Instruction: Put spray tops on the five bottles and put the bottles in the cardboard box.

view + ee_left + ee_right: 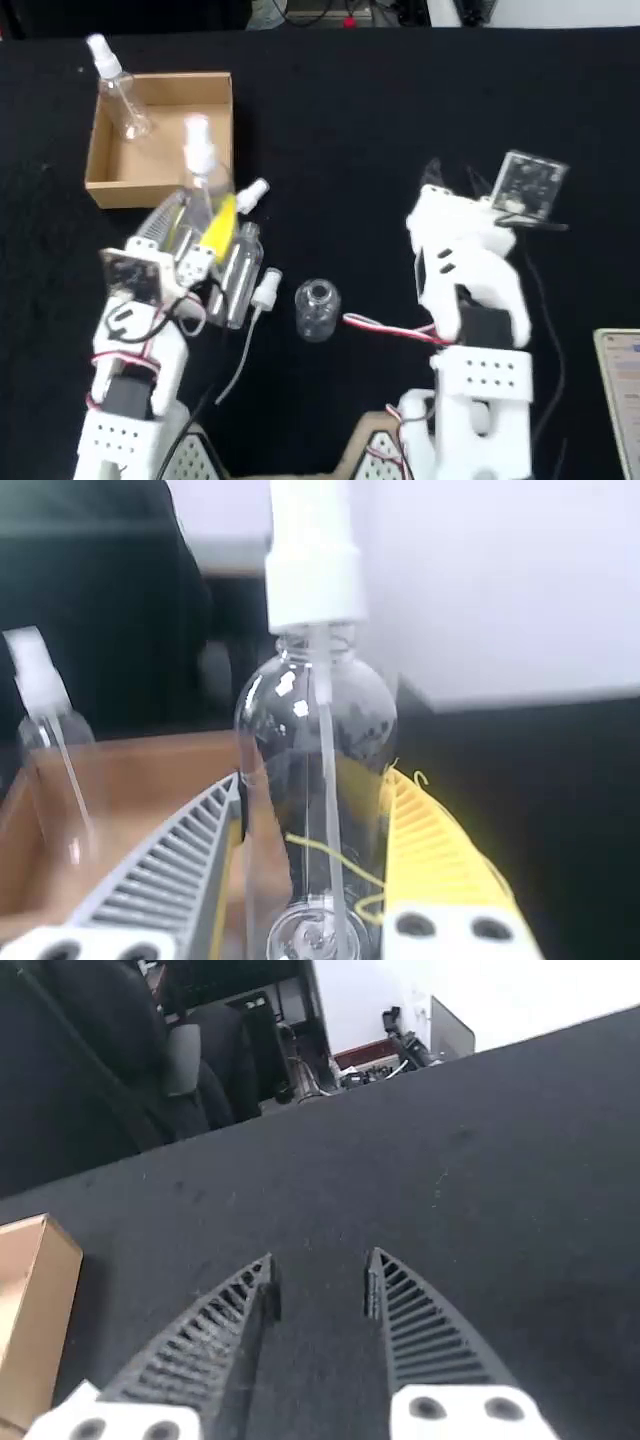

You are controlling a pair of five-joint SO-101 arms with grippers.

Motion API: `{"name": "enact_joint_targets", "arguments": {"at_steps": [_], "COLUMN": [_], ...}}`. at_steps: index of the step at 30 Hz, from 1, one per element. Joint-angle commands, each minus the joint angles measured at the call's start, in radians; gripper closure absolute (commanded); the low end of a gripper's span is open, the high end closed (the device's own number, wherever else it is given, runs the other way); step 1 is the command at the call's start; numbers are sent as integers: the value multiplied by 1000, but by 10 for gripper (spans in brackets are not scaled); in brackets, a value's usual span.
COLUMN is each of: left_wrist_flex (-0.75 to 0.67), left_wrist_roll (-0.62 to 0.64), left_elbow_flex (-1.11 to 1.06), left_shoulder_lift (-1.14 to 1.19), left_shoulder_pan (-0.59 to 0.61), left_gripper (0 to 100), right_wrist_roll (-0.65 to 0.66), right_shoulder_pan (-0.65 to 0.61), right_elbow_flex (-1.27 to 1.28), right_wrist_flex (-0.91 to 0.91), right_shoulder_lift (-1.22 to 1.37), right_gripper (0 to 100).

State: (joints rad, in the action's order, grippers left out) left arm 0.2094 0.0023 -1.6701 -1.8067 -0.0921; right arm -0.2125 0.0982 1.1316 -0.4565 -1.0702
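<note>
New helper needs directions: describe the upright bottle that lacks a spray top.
On the black table, look between the left arm and the right arm. A clear bottle stands upright there, beside a loose spray top. Its neck is open, uncapped.

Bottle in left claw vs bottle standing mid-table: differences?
The held bottle wears a white spray top; the mid-table bottle has an open neck. The held bottle is gripped by the left claw near the cardboard box; the mid-table bottle stands free on the table. Both are clear.
</note>
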Motion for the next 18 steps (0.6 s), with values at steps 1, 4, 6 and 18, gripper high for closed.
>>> {"name": "enact_joint_targets", "arguments": {"at_steps": [1,4,6,18], "left_wrist_flex": [-15,-14,-14,-8], "left_wrist_roll": [6,6,6,158], "left_elbow_flex": [-28,-25,-25,5], "left_shoulder_lift": [-9,-18,-20,-18], "left_shoulder_pan": [16,22,61,647], "left_gripper": [884,884,884,884], "right_wrist_roll": [-18,-18,-18,-25], "right_shoulder_pan": [23,23,21,15], "right_elbow_flex": [1,2,4,35], "right_wrist_flex": [37,37,37,37], "right_shoulder_lift": [-21,-19,-19,-18], "right_gripper": [861,861,861,861]}}
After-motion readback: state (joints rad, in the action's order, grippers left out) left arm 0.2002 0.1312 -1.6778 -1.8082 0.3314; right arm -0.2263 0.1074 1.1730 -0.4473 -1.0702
